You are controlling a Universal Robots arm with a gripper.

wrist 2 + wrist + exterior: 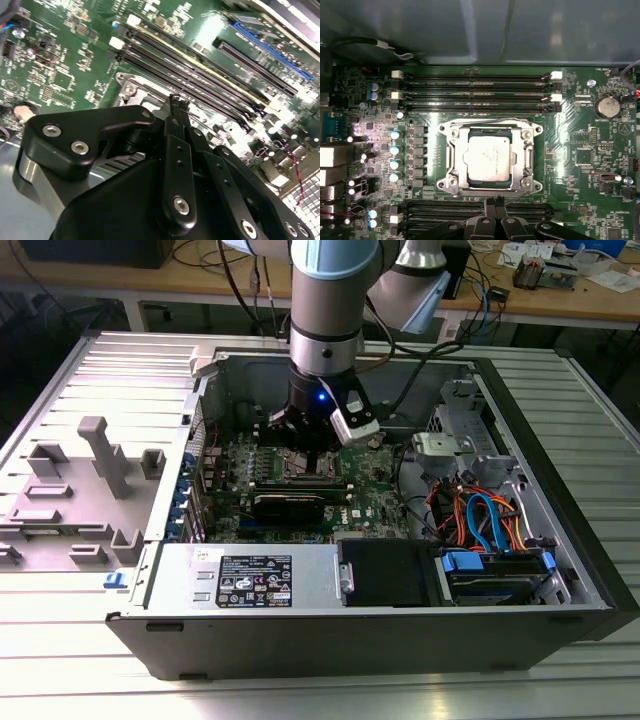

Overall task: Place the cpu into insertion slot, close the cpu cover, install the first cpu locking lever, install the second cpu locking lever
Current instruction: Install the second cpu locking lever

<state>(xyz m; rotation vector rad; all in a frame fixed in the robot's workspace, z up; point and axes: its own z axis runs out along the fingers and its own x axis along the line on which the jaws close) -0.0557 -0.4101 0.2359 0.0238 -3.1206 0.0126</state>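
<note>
Black pincer (pixel 495 202), fingertips pressed together with nothing between them, poised just above the green circuit board (pixel 570 145) at the socket edge that faces the lower bank of memory slots (pixel 520 210). In the second wrist view the same pincer (pixel 176 100) shows its two narrow fingers (pixel 172 150) meeting at a point over the metal rim of the socket.

Cpu (pixel 487 157): flat square chip, silvery-grey top, seated in the insertion slot (pixel 489 186) at the middle of the board.

Cpu cover (pixel 457 157): thin silver-grey frame plate, lying flat over the chip, whose top shows through its square window. Four screw posts sit at the frame's corners.

Locking lever (pixel 485 121): thin wire rod running along the socket edge that faces the upper memory slots (pixel 475 92); whether it is latched cannot be told. A second rod lies along the opposite edge, close to the fingertips.

Upper memory slots: long narrow black channels with white end clips, between the socket and the board's far edge.

Coin battery (pixel 607 105): round, silver, near a corner of the board, well apart from the socket.

Computer case (pixel 250 585): grey metal tower laid on its side with the panel off, board inside; the arm (pixel 325 340) reaches down into it in the exterior view. Orange and blue cables (pixel 480 515) bunch toward the exterior view's right end of the case.
</note>
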